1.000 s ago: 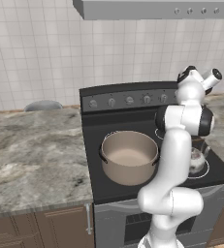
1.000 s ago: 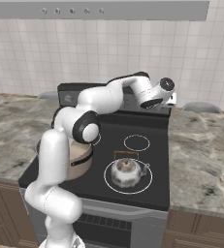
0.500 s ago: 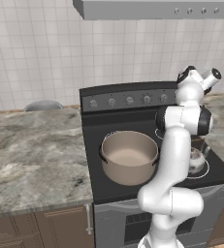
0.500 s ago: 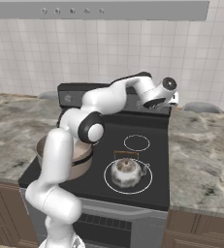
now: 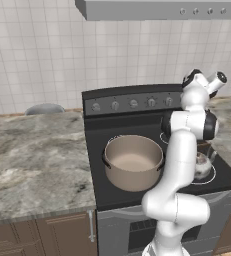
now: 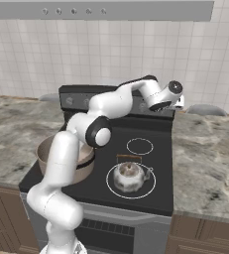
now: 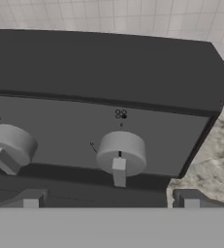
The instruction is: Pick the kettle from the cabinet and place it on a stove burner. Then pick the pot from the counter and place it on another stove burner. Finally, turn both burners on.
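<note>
The beige pot (image 5: pixel 134 162) sits on the front left burner of the black stove (image 5: pixel 99 192). On the front right burner stands the small silver kettle (image 6: pixel 130 174), partly hidden behind my arm in the left base view (image 5: pixel 204 165). My gripper (image 6: pixel 177 102) hovers at the right end of the stove's raised back panel. In the hand view the gripper (image 7: pixel 111 201) is open, its fingertips (image 7: pixel 31 199) spread wide just below a grey round knob (image 7: pixel 120 154) that is centred between them. A second knob (image 7: pixel 9 145) lies to its left. Brown cabinets are in view below the counters.
Marble counter (image 5: pixel 37 160) flanks the stove on the left and on the right (image 6: pixel 205 158). A steel range hood (image 5: pixel 162 7) hangs above. Grey rounded objects rest by the tiled wall (image 5: pixel 44 107) (image 6: pixel 205 109). The back right burner ring (image 6: pixel 140 146) is bare.
The hand has edged slightly rightward and closer to the back panel's right end. Its jaws have stayed open. Pot and kettle have not moved.
</note>
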